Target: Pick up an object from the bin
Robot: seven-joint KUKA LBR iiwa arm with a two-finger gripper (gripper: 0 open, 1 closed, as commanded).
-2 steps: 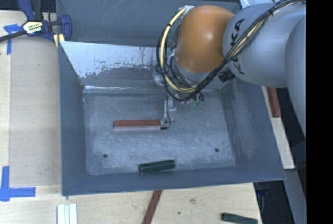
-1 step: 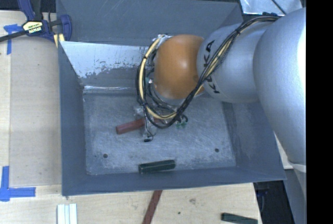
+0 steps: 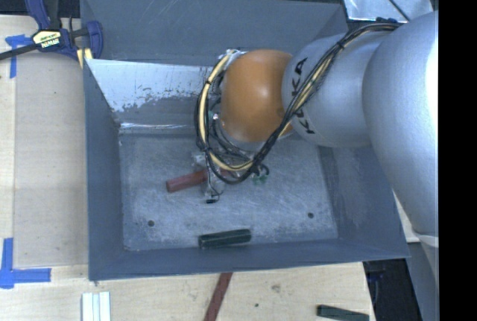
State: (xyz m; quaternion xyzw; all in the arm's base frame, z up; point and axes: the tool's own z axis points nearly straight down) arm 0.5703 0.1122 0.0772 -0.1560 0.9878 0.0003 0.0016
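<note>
Furthest left on the floor of the grey bin point(image 3: 104, 185) lies a reddish-brown stick point(image 3: 185, 182), flat and slightly tilted, its right end running in under my wrist. Just right of that end are my fingers point(image 3: 212, 191), low over the bin floor. The cables point(image 3: 223, 159) looped around my wrist hide most of them, so I cannot tell whether they are apart or together, or whether the stick's end is between them or only beside them.

A little further right, well apart toward the near wall, a dark oblong bar point(image 3: 224, 239) lies flat by itself. Right again, a small green thing point(image 3: 260, 179) peeks out at the edge of the cables, too hidden to name. Above it bulges my orange cover point(image 3: 253, 96), and the silver arm point(image 3: 358, 96) runs off to the right.

I judge this to be the grasping step, down at the stick and with nothing lifted. The next move calls for a firm hold on the stick's right end, then a straight rise. Gripped so far from its middle, the stick may droop or swing.
</note>
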